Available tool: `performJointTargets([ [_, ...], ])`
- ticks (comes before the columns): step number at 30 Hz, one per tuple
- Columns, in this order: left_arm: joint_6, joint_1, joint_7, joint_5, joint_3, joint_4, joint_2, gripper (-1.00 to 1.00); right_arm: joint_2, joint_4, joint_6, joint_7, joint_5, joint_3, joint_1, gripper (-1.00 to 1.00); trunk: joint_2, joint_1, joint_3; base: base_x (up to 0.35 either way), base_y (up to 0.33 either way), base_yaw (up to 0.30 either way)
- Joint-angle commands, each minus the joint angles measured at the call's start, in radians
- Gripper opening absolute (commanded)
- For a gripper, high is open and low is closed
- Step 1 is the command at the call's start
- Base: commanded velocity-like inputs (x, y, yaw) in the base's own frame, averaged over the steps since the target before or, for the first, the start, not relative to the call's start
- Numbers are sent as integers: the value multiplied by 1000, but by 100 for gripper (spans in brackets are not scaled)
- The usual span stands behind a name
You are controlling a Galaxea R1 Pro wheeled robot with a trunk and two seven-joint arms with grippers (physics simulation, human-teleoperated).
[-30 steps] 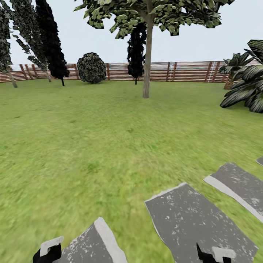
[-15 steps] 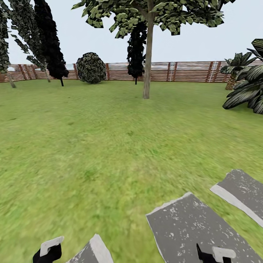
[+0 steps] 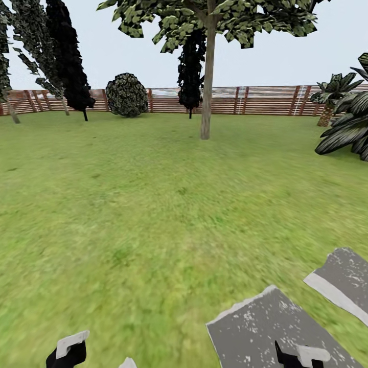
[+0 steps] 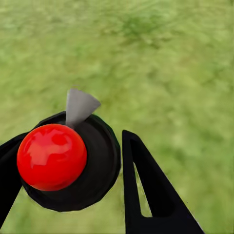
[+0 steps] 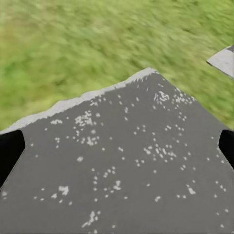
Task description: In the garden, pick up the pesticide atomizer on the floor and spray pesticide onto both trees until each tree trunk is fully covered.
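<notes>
My left gripper (image 4: pixel 75 135) is shut on the pesticide atomizer (image 4: pixel 51 156), a black body with a glossy red ball top and a grey nozzle, held above grass. In the head view the left gripper (image 3: pixel 66 352) sits at the bottom left edge and my right gripper (image 3: pixel 301 355) at the bottom right. The right gripper (image 5: pixel 118 145) is open with nothing in it, over a grey paving slab (image 5: pixel 122 170). A tree with a tall bare tree trunk (image 3: pixel 206 102) and a leafy crown stands straight ahead, far across the garden lawn (image 3: pixel 168 194).
Grey paving slabs (image 3: pixel 266 332) lie at the bottom right. A brown slat fence (image 3: pixel 255 99) closes the far side. Dark conifers (image 3: pixel 69 56), a round bush (image 3: pixel 127 94) and palms (image 3: pixel 347 122) stand along the edges.
The whole view has moved forward over the lawn: the paving slabs have slid down toward the bottom edge and the tree sits slightly closer. Both grippers keep their places in the picture.
</notes>
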Motion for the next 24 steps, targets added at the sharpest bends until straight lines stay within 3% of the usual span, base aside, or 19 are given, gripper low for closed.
performJointTargets([
  [1,-3,-1,2,4,-2,0,0,-100,0,1,-3,0,-5,1,-1,100,0,0,-1,337,0,0],
  [24,-3,-1,2,3,-2,0,0,-100,0,1,-3,0,-5,1,-1,100,0,0,-1,338,0,0],
])
